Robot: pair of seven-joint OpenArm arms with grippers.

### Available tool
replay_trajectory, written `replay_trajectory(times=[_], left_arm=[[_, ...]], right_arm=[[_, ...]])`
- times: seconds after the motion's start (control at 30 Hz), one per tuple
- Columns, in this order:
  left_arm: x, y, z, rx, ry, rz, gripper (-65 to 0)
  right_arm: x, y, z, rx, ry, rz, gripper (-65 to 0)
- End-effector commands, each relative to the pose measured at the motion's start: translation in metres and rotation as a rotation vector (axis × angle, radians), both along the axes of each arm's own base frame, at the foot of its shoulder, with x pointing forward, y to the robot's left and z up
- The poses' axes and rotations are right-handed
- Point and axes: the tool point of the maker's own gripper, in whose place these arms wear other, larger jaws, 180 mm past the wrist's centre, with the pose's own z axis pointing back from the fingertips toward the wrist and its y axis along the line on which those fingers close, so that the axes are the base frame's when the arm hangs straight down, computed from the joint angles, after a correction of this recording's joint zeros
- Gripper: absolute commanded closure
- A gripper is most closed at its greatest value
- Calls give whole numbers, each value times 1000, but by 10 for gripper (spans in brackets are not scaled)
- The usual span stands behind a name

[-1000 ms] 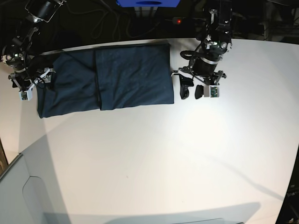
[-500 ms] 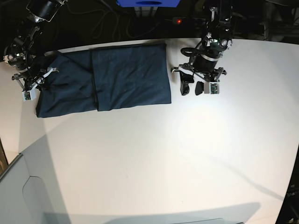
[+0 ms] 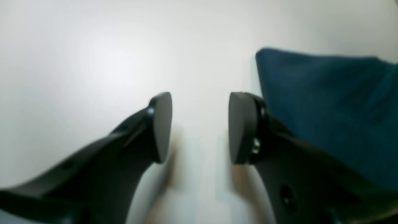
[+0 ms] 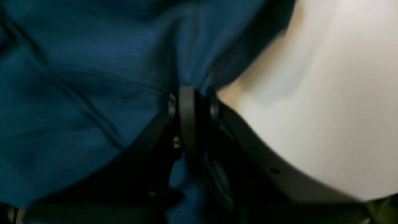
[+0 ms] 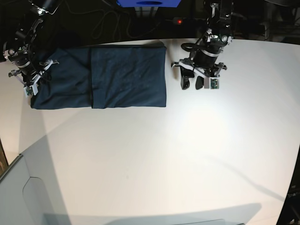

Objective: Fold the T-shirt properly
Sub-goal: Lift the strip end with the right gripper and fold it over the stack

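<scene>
The dark navy T-shirt lies folded into a long band at the back left of the white table. My right gripper is at the band's left end. In the right wrist view the right gripper is shut on a bunched pinch of the T-shirt fabric. My left gripper stands open just off the shirt's right edge. In the left wrist view the left gripper has only bare table between its pads, and the T-shirt corner lies beside its right finger.
A blue box and a red light sit among cables behind the table's far edge. A grey panel fills the lower left corner. White tabletop stretches across the front and right.
The right gripper has shut on the shirt's left end and drawn the whole shirt a little to the left. The left gripper has moved slightly toward the back, still open.
</scene>
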Motion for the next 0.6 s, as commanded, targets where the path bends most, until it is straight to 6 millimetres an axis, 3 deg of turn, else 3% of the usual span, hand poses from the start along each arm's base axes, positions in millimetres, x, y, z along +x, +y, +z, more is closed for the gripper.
replay_trajectory(times=[0.0,0.27,0.43,0.57], left_arm=[[3,0,4,-3,-24,3,-282],[-4,-8,-11,-20,21,-12,-282],[-3,-33,-9,-40,15,-75,-282],[-6,-52,-16,-58,34,-122,-282]], right_arm=[[11,4,18,-9,-71,38,0],[24,52,52,-54,-153,196,0],[21,99,66,-28,-195,296,0],[17,156,86,15,-256,427,0]])
